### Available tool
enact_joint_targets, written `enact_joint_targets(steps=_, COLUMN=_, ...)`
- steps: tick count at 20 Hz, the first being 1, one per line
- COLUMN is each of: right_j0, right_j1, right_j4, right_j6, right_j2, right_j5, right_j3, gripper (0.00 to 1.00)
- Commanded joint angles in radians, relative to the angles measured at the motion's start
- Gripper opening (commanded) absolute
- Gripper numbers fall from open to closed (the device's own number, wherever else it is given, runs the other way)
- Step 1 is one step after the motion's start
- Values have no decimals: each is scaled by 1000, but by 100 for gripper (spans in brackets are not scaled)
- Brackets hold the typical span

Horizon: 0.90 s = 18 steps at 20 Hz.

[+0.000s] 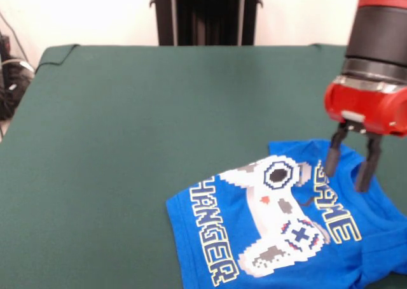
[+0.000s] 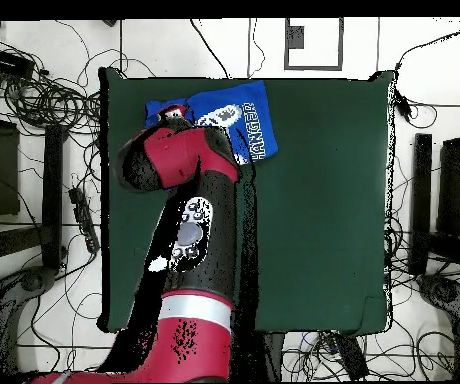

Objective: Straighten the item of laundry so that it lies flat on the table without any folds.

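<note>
Two spread fingers [image 1: 351, 165] hover empty over the diagonally lying, rumpled T-shirt [image 1: 280, 228].

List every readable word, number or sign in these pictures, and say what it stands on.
"GAME": block letters on the shirt, right of the controller print, read in the front view.
"CHANGER": on the shirt, left of the print; the first letter is partly lost at a fold.
Overhead view: the same lettering shows only in part beside the arm.
Nothing else carries readable text.

Robot lab: cloth-covered table [image 2: 314, 200], cables [image 2: 44, 95] all over floor (equip. racks [image 2: 14, 190] at sides).
</note>
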Motion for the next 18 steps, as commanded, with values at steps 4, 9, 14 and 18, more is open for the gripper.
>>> enact_joint_targets(steps=4, right_j0=-7, right_j1=33, right_j4=-103, right_j6=-287, right_j2=197, right_j5=109, right_j3=6, gripper=100)
enact_joint_targets(steps=9, right_j0=-9, right_j1=63, right_j4=-127, right_j6=-239, right_j2=215, right_j5=82, right_j3=-31, gripper=100)
enact_joint_targets(steps=14, right_j0=-3, right_j1=102, right_j4=-137, right_j6=-206, right_j2=243, right_j5=95, right_j3=-98, gripper=100)
enact_joint_targets(steps=18, right_j0=19, right_j1=157, right_j4=-144, right_j6=-155, right_j2=232, right_j5=89, right_j3=-168, gripper=100)
